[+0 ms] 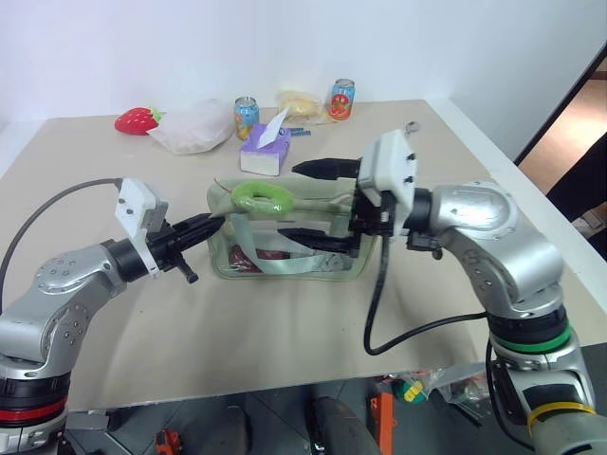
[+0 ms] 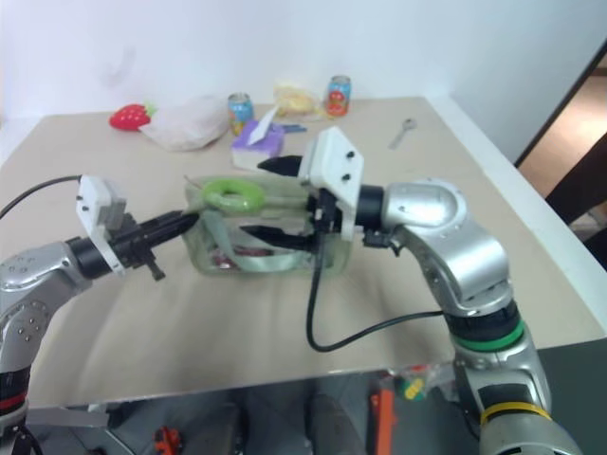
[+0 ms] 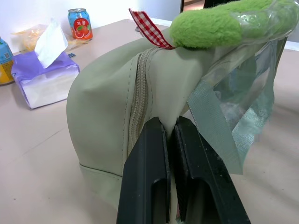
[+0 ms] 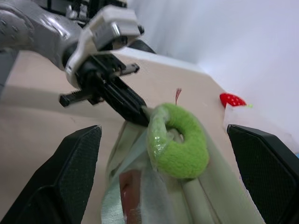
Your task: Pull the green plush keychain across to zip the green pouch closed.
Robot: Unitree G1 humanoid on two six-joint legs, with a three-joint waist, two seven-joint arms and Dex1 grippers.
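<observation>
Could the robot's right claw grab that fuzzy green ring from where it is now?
Probably yes. The right claw stands wide open over the green pouch, facing the fuzzy green ring with nothing between them. The left claw is shut on the pouch's left end, off to the side.

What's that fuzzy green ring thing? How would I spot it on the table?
Find the pale green pouch in the middle of the table. On its top, at the end pinched by the left gripper, sits the green plush keychain: a bright lime doughnut, far more vivid and fuzzier than the pouch's smooth strap.
</observation>
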